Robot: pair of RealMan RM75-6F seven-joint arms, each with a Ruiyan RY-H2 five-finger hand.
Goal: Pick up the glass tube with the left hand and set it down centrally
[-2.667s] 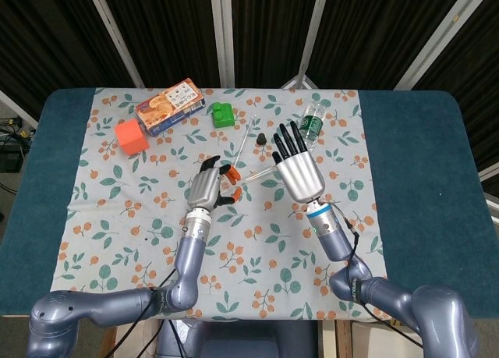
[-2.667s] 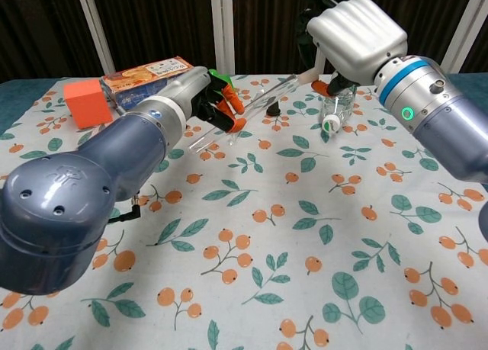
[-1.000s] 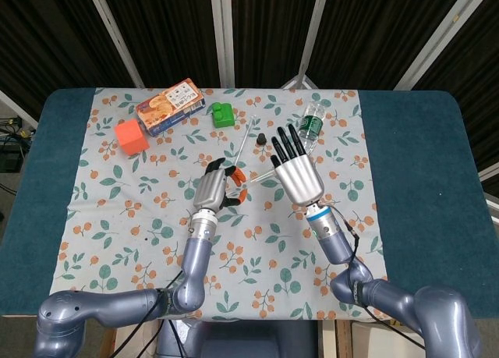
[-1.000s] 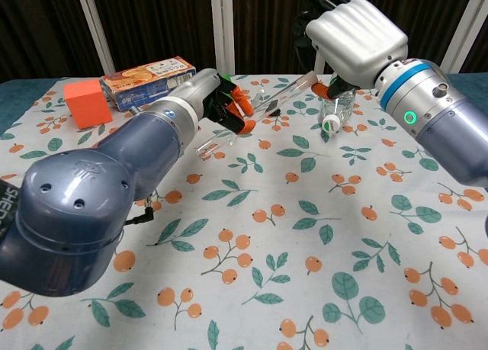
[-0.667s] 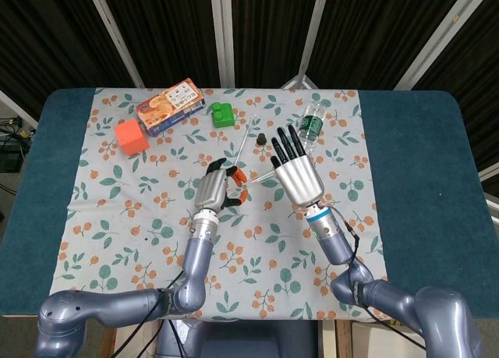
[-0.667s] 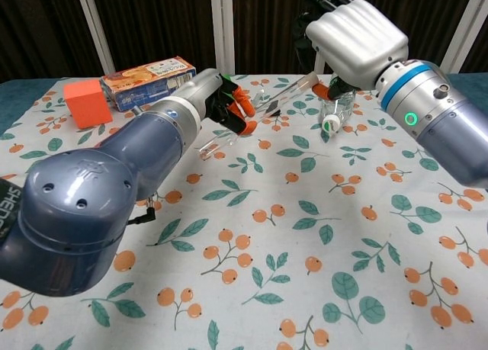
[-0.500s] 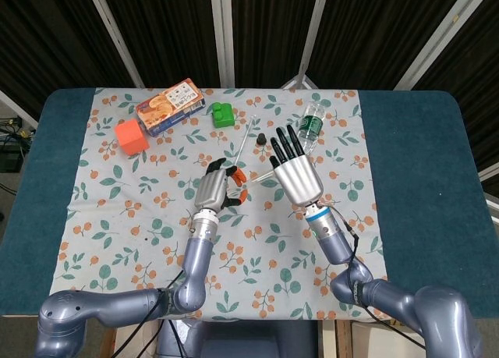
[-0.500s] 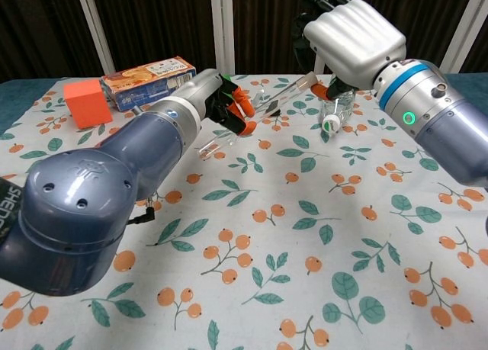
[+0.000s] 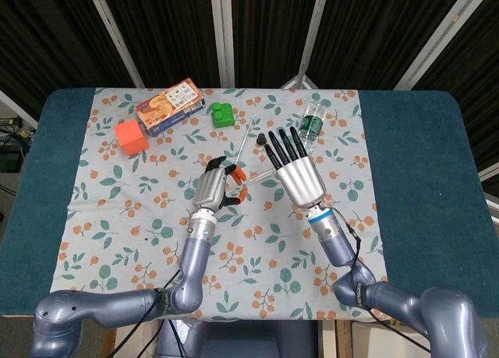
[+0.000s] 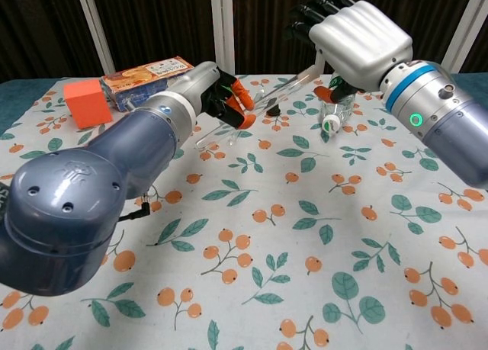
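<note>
At the middle of the head view, the left hand (image 9: 212, 187) grips the glass tube (image 9: 260, 171), which runs from its orange-tipped fingers (image 10: 242, 100) slanting up-right, clear of the patterned tablecloth (image 9: 140, 217). Just right of it, the right hand (image 9: 299, 178) hovers, released, fingers spread flat, holding nothing.

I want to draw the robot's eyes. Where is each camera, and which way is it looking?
Head view: high up, looking straight down on the flowery tablecloth; shows both arms, the left robot hand holding the glass tube and the right robot hand.
Chest view: low, looking forward across the table; the left arm fills the near left.
Both share the two hands, the tube, the orange block and the snack box.
</note>
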